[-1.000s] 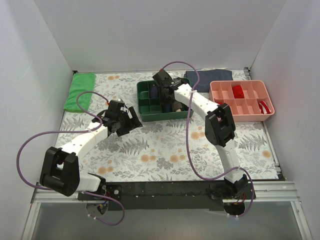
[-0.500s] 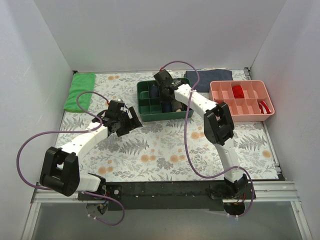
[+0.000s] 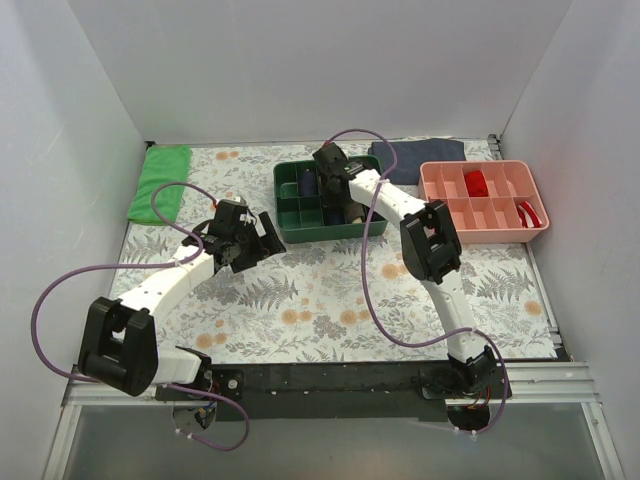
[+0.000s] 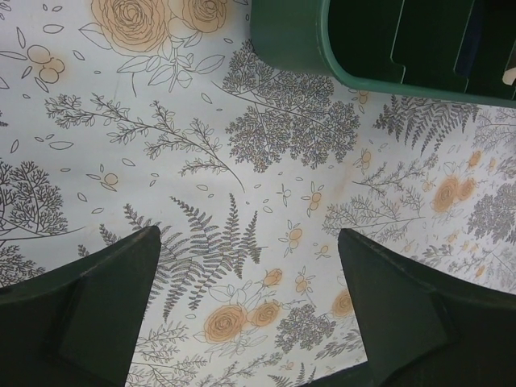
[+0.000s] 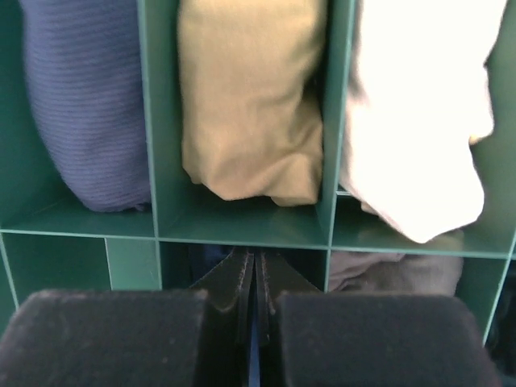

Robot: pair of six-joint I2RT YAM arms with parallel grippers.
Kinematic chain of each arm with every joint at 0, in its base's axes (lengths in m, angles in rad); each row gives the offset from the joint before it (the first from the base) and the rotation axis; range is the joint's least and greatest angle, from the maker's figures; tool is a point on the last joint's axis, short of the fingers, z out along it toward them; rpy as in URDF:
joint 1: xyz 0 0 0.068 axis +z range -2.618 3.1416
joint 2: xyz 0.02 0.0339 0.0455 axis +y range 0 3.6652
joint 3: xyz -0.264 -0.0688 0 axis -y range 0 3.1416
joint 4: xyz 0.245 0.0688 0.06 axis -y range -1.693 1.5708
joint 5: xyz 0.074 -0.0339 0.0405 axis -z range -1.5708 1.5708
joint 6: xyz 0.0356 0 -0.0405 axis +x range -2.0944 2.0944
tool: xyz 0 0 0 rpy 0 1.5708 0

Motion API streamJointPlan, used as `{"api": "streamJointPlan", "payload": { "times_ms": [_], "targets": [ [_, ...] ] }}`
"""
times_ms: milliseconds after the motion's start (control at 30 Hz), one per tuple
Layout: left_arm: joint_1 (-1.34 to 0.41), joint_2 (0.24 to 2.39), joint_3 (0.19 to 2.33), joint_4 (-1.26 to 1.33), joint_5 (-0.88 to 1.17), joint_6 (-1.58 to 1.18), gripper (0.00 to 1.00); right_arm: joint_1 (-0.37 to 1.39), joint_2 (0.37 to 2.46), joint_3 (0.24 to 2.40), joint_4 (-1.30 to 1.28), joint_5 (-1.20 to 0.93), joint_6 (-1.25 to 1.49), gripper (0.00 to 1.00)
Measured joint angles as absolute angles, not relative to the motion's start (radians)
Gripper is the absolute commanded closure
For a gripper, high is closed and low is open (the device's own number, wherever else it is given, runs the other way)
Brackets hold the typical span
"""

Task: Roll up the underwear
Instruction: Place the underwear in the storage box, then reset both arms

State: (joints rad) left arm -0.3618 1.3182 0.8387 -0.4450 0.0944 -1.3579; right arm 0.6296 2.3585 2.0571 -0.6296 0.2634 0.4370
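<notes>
**A:** Where did the underwear lie?

**B:** Several rolled pieces sat in the compartments of a green tray at the back of the flowered tabletop. The right wrist view showed a navy roll, a tan roll and a white roll side by side, each in its own cell. More cloth lay flat elsewhere: a dark piece behind the pink tray and a green piece at the far left.

**B:** The pink tray held red items, too small to identify.

**A:** And the hands?

**B:** The right hand reached into the green tray, its fingers pressed together. Something dark showed in the thin gap between them, but whether they pinched cloth could not be told. The left hand hovered over bare tabletop just beside the tray's corner, fingers spread, holding nothing.

**A:** Which step was this?

**B:** Likely stowing or adjusting a roll in a cell. If cloth was held, the next move called for letting go and lifting straight up without snagging the dividers.
</notes>
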Motion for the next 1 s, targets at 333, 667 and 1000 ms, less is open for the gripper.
{"api": "streamJointPlan", "payload": {
  "times_ms": [333, 667, 1000],
  "targets": [
    [-0.361, 1.299, 0.888, -0.468, 0.095, -1.337, 0.02, 0.629, 2.177, 1.950, -0.537, 0.252, 0.356, 0.53],
    [-0.361, 1.290, 1.019, -0.487, 0.093, -1.286, 0.02, 0.629, 1.722, 1.608, -0.444, 0.251, 0.285, 0.44],
    [-0.361, 1.247, 1.140, -0.512, 0.073, -1.258, 0.02, 0.628, 1.193, 1.110, -0.415, 0.396, 0.221, 0.01]
  ]
}}
